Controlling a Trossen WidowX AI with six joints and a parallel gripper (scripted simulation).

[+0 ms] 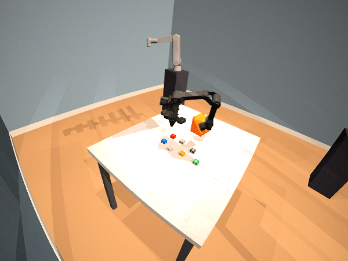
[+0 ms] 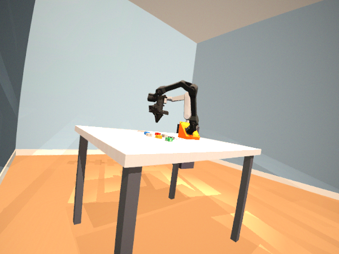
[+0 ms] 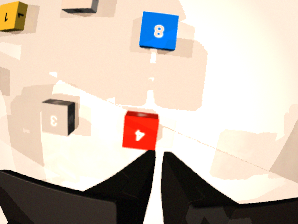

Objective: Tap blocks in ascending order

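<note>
Pale blue walls [image 1: 87, 43] [image 2: 113, 70] were seen behind the white table [image 1: 156, 185] [image 2: 141, 147], whose top was strongly lit; above it the gripper [image 1: 172, 126] [image 2: 157, 122] [image 3: 158, 157] was held pointing down, its fingers closed together with only a thin gap at the tips, and nothing was grasped. Nearest to it in the wrist view was the red block [image 1: 173, 136] [image 2: 157, 134] [image 3: 140, 132], marked 4; the tips were raised well above the table, so no contact was being made. Beside the red block was placed the grey block [image 1: 182, 141] [image 2: 164, 135] [image 3: 59, 117], marked 3; farther out were the blue block [image 1: 164, 141] [image 2: 145, 132] [image 3: 158, 31] with 8, and the yellow block [image 1: 181, 153] [image 2: 159, 136] [image 3: 11, 16] with 1; the white block [image 1: 170, 148] [image 2: 149, 135] [image 3: 80, 4] was cut by the wrist picture's edge, and its digit could not be read; the black block [image 1: 192, 151] [image 2: 171, 138] and the green block [image 1: 195, 162] [image 2: 169, 139] were placed farther away, their digits also unreadable.

From this position, the tap on 4 was judged to be in hand; a small alignment over the red block seemed to be required, then a straight, light descent and a clean lift; if the tips were lowered off-centre, the block could be pushed sideways.
</note>
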